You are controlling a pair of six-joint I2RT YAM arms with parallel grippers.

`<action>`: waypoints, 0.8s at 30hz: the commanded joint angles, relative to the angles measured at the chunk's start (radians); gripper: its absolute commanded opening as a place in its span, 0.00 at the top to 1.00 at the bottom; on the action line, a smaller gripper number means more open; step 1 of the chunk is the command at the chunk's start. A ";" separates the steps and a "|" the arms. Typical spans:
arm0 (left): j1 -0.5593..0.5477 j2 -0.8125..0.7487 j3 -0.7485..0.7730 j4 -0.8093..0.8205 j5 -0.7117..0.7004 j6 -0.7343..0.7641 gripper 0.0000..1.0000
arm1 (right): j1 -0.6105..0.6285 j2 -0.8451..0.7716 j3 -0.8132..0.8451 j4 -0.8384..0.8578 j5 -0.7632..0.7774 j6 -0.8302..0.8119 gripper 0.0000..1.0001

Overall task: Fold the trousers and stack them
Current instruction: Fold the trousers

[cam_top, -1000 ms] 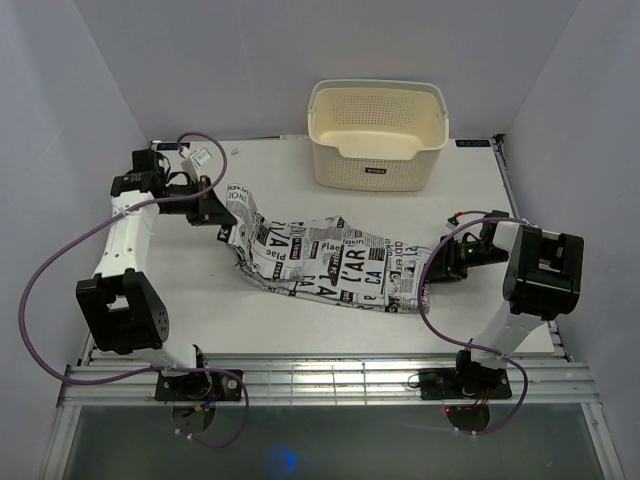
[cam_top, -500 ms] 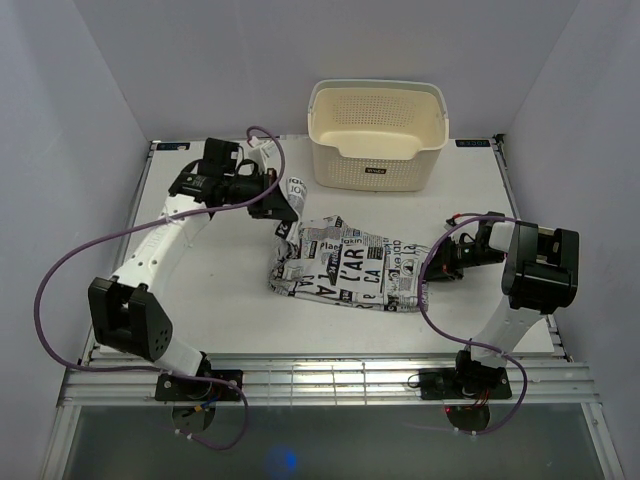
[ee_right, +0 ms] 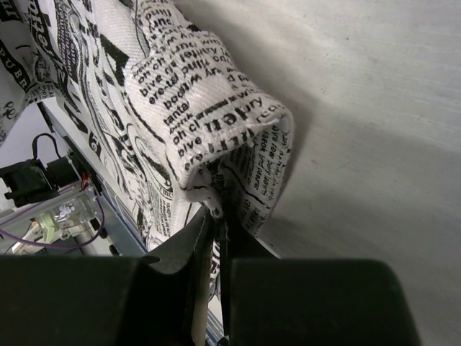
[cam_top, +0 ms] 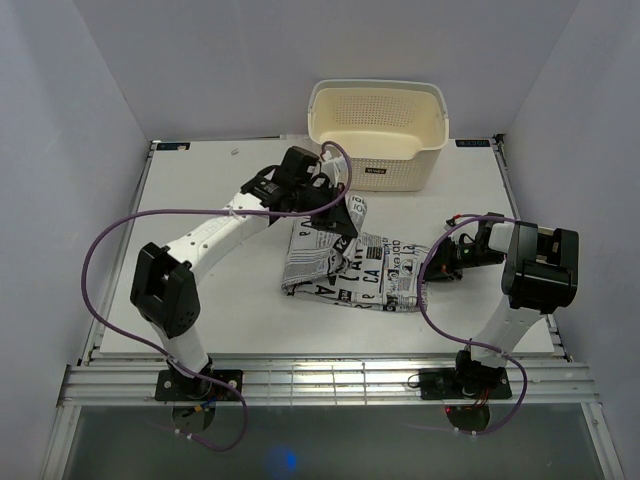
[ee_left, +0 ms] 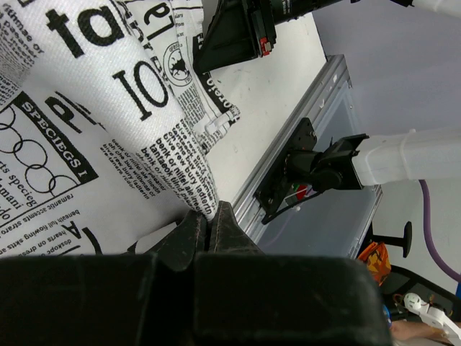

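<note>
The trousers [cam_top: 350, 262], white cloth with black newspaper print, lie bunched in the middle of the table. My left gripper [cam_top: 345, 218] is shut on one end of them and holds that end lifted above the pile, in front of the basket; in the left wrist view the trousers [ee_left: 108, 122] hang from the closed left gripper [ee_left: 209, 216]. My right gripper [cam_top: 432, 268] is shut on the trousers' right edge, low at the table; in the right wrist view a rolled hem of the trousers [ee_right: 216, 122] is pinched in the right gripper [ee_right: 218, 213].
A cream perforated basket [cam_top: 378, 134] stands at the back of the table [cam_top: 200, 290], just behind the left gripper. The table's rail runs along the near edge, with both arm bases on it. Purple cables loop off both arms.
My left arm has swung from the far left to the middle, carrying the trousers' left end over the rest of the cloth. The right gripper has closed on the right edge.
</note>
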 commanded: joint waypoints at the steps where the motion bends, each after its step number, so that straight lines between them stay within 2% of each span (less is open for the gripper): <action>1: -0.045 0.002 0.019 0.108 -0.049 -0.069 1.00 | 0.011 0.004 -0.011 0.030 0.036 -0.019 0.92; 11: -0.145 0.140 0.073 0.216 -0.101 -0.164 1.00 | 0.014 -0.013 -0.021 0.037 0.045 -0.013 0.92; 24: -0.262 0.276 0.168 0.210 -0.199 -0.212 1.00 | 0.020 -0.020 -0.026 0.050 0.039 -0.003 0.92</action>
